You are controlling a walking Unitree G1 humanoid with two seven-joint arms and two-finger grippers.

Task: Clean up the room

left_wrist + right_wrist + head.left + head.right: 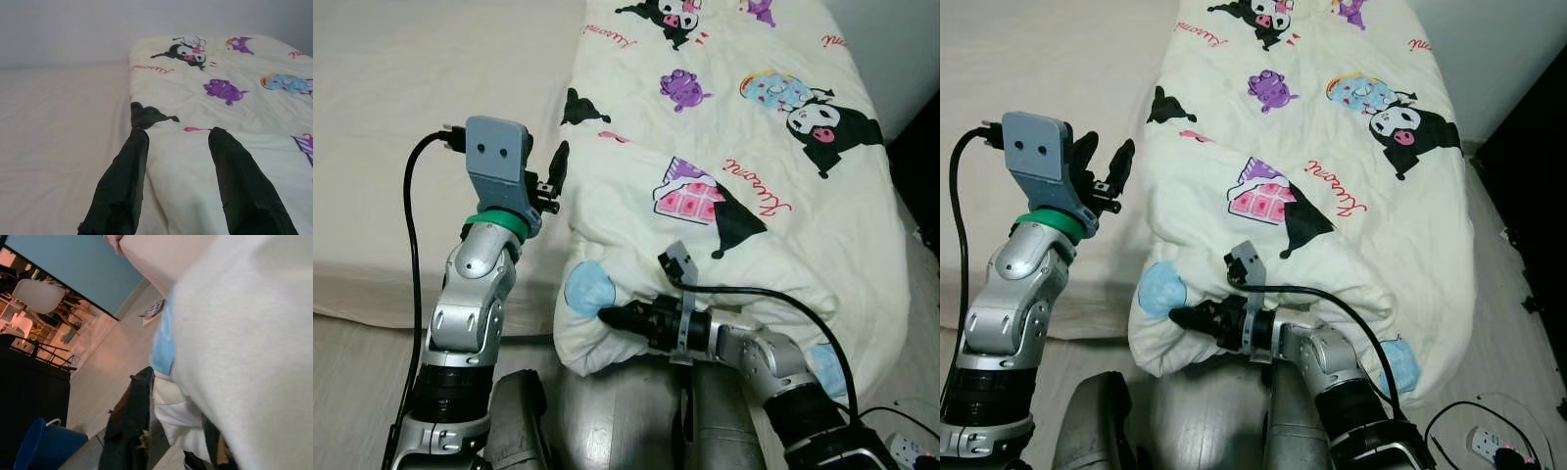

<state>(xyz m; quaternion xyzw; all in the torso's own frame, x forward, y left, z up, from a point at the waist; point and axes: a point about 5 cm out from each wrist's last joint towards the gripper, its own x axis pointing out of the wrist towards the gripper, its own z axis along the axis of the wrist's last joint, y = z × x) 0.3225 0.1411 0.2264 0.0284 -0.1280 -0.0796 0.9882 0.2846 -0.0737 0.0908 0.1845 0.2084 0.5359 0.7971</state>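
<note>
your right gripper (607, 315) sits low by the bed's near edge, its fingers clenched on the near corner of the quilt (744, 157); in the right wrist view the cream fabric bulges between the two black fingers (128, 426), with a pale blue patch (588, 288) of the print right at the pinched corner. your left gripper (556, 176) is raised at the quilt's left edge, fingers spread and grasping nothing; in the left wrist view you see its two fingers (122, 186) parted over the border where quilt meets bare sheet (421, 117). the quilt lies on the right half of the bed, its long axis running from the corner you hold away toward the far end of the bed, so it points straight away from you. its left edge runs fairly straight along the bare sheet, and a fold crosses it partway up, just beyond your left gripper. the near end droops over the bed's edge toward the floor. the print shows cartoon figures in black, purple, pink and blue, with red script between them. out past the bed, a power strip (1494, 446) lies on the floor at your lower right, and the right wrist view catches a blue bucket (46, 445) and a white chair (41, 296) farther off.
</note>
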